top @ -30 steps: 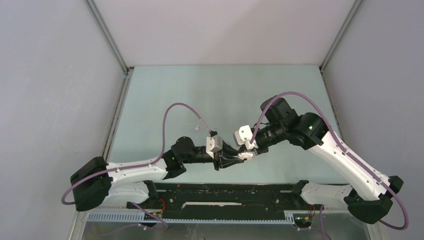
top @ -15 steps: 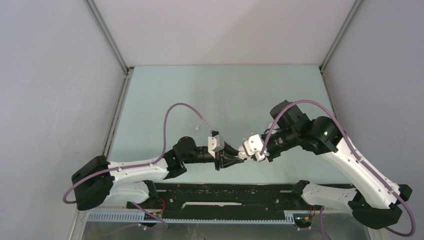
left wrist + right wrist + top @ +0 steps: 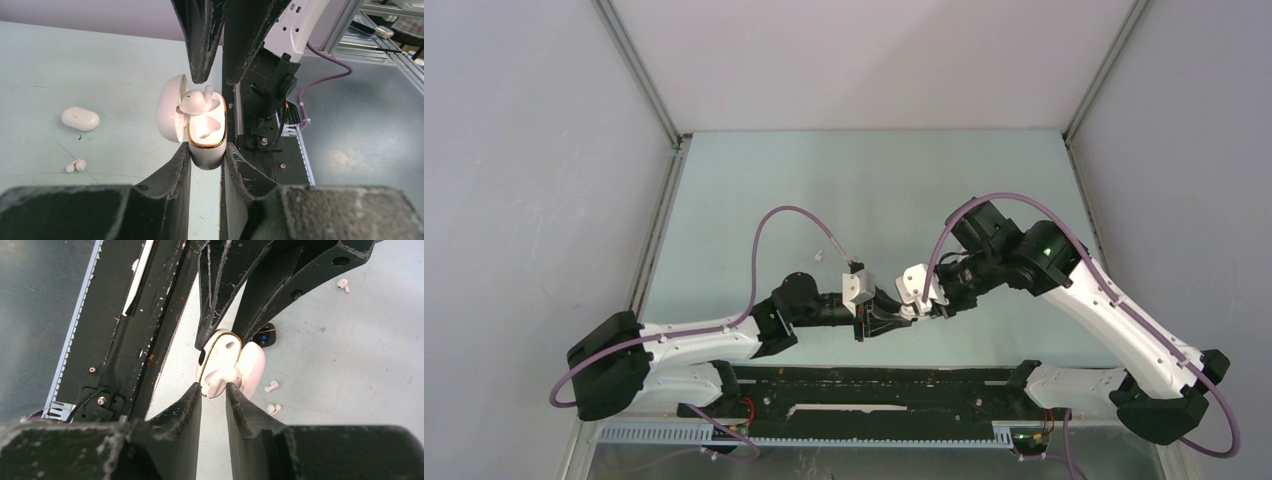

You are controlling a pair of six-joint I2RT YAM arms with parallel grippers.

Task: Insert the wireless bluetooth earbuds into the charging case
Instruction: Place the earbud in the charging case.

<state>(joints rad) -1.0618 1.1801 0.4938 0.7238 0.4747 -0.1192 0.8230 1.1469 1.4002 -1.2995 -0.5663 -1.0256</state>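
Observation:
My left gripper (image 3: 207, 150) is shut on the base of a white charging case (image 3: 207, 132) with a gold rim, its lid open to the left. A white earbud (image 3: 195, 102) lies tilted at the case's far slot, its stem poking up. My right gripper (image 3: 214, 386) comes in from the opposite side, jaws nearly closed, and is opening over that earbud (image 3: 220, 379) at the case mouth (image 3: 220, 352). The near slot shows empty. In the top view both grippers meet near the table's front middle: left gripper (image 3: 892, 318), right gripper (image 3: 921, 311).
A closed white case (image 3: 80, 118) lies on the table to the left, with loose white earbuds (image 3: 76, 165) near it. More loose earbuds (image 3: 271, 386) (image 3: 342, 284) and a black case with a blue light (image 3: 263, 336) lie under the left gripper. The black base rail (image 3: 874, 385) runs along the front edge.
The right gripper pulled back to the right away from the case half a second ago, then came back to the case mouth. The left gripper held the case still.

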